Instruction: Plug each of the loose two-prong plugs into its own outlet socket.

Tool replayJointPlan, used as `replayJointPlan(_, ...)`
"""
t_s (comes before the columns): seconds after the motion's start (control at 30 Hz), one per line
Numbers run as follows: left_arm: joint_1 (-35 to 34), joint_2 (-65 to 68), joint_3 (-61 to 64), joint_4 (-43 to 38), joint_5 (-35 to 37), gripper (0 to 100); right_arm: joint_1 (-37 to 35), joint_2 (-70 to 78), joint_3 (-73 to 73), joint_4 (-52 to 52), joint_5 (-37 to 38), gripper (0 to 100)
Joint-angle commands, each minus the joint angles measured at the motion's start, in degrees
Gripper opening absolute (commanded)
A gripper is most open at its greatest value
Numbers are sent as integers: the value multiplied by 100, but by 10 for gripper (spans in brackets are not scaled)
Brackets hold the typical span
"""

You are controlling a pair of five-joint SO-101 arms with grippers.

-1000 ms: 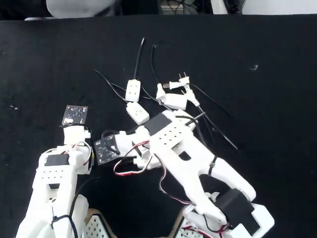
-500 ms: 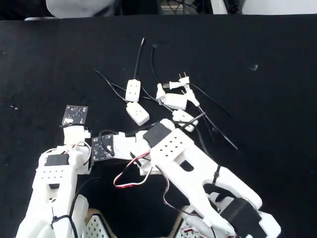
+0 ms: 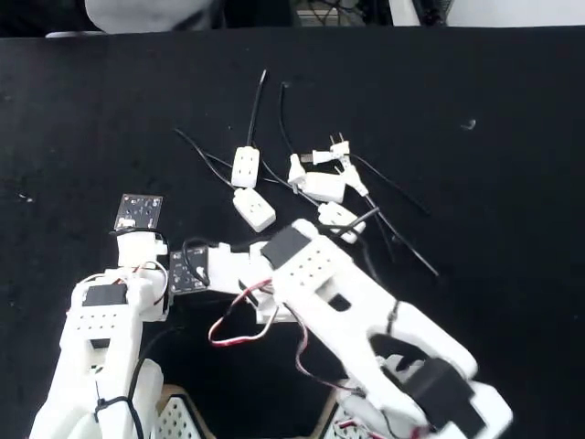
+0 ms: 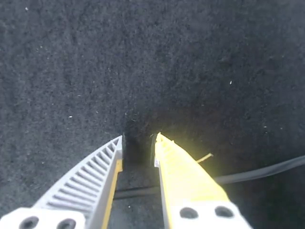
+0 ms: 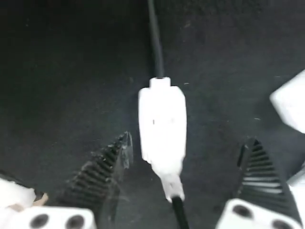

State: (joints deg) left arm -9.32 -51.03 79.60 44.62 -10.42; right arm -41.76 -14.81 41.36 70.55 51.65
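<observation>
Centrally, white oblong plug (image 5: 162, 126), black cord (image 5: 155, 43) each end, right claw (image 5: 187, 141) spread

Two arms (image 3: 338, 293), about six white connector pieces (image 3: 245, 166)

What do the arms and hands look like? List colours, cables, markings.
Both arms are white plastic with small holes, black motors, black ties and red-and-white wires: left arm, right arm. Left hand: one grey ribbed finger, one yellow. Right hand: black ribbed fingers on white bases.
</observation>
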Motion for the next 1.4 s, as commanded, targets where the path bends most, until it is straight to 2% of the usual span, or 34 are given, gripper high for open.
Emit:
replayJointPlan(0.0, 40, -26, -13, -79, 35, 117, -44, 541, -207, -237, 79, 347)
replayJointPlan(0.17, 40, -26, -13, -79, 35, 116, -35, 1059, -523, -237, 79, 347)
replayJointPlan(0.53, 40, -26, -4, -79, 35, 116, 62, 1138, -497, -396, 88, 333)
replayJointPlan(0.77, 40, -26, -4, -79, 35, 118, 53, 1138, -418, -413, -123, 12)
replayJointPlan(0.97, 40, -26, -4, -79, 9, 118, 26, 1138, -31, -545, -316, 76)
replayJointPlan(1.23, 31, -26, 4, -79, 26, 118, 26, 1138, 163, -607, -308, 234)
replayJointPlan(1.37, 31, -26, 4, -79, 26, 117, 44, 1138, 207, -835, -308, 191)
